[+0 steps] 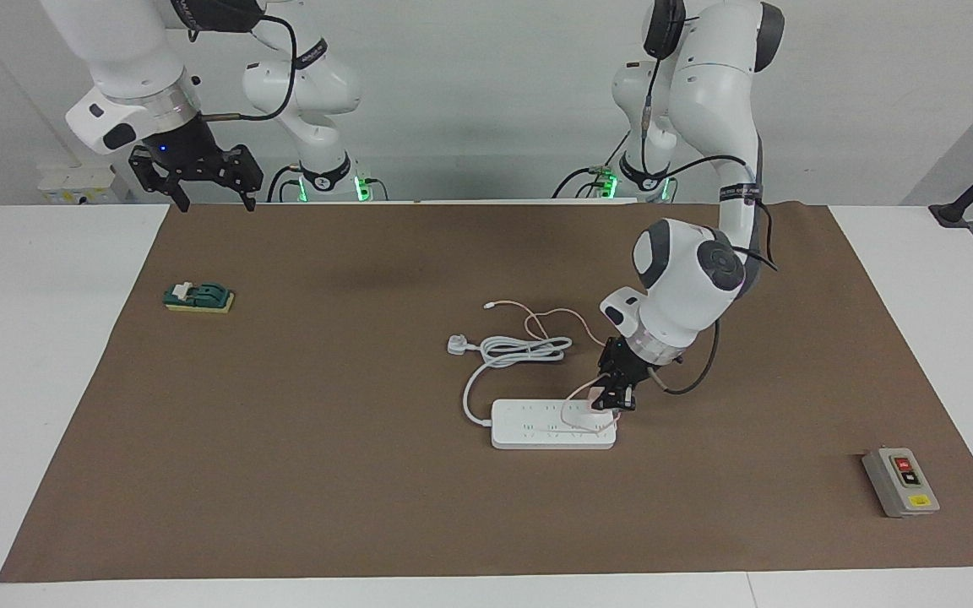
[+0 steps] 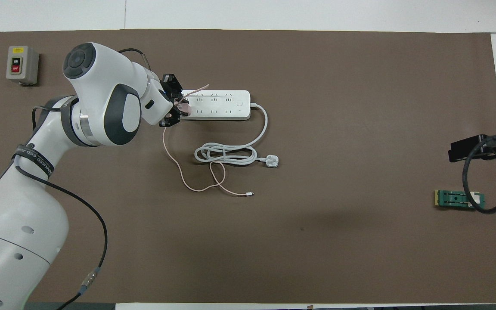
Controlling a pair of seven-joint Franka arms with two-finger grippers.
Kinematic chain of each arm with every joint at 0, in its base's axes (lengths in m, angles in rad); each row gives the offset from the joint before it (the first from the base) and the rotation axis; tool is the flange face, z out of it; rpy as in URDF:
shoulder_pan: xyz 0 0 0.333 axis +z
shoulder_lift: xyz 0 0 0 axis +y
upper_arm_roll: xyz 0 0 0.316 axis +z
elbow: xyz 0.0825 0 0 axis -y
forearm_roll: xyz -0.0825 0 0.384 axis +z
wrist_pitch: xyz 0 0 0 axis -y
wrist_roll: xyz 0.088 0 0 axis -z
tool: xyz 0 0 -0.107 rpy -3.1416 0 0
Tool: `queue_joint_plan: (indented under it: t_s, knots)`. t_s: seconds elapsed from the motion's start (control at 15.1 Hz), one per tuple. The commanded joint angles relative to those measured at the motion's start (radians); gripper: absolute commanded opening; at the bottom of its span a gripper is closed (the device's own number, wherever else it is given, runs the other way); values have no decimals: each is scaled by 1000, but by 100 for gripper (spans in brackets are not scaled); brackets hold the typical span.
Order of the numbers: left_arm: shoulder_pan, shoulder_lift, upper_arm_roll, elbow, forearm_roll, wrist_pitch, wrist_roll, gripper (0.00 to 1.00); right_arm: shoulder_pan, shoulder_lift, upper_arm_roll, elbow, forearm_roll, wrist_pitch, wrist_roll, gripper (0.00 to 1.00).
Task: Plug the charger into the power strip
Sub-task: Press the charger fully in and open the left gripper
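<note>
The white power strip [image 1: 550, 429] [image 2: 224, 105] lies flat on the brown mat. My left gripper [image 1: 607, 404] [image 2: 178, 107] is shut on the small pale pink charger [image 1: 601, 399] [image 2: 184, 109] and holds it over the strip's end toward the left arm. The charger's thin pink cable [image 1: 547, 317] [image 2: 196, 187] loops over the strip and trails across the mat toward the robots. Whether the prongs sit in a socket is hidden. My right gripper [image 1: 213, 203] hangs open above the middle of the mat's right edge, waiting.
The strip's thick white cord [image 1: 513, 350] [image 2: 226, 153] is coiled beside it, ending in a three-pin plug [image 1: 458, 344] [image 2: 270, 161]. A grey button box [image 1: 900, 482] [image 2: 22, 64] and a green block [image 1: 198, 297] [image 2: 459, 199] sit near the mat's two ends.
</note>
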Motion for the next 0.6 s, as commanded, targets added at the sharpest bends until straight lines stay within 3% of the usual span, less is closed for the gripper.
queue_joint_plan:
  t_s: [0.0, 0.53]
  knots:
    - [21, 135, 15, 126, 12, 34, 45, 0, -12, -10, 4, -6, 18, -4, 14, 100]
    - [-2, 132, 18, 114, 15, 54, -51, 0, -12, -10, 4, -6, 18, -4, 14, 100]
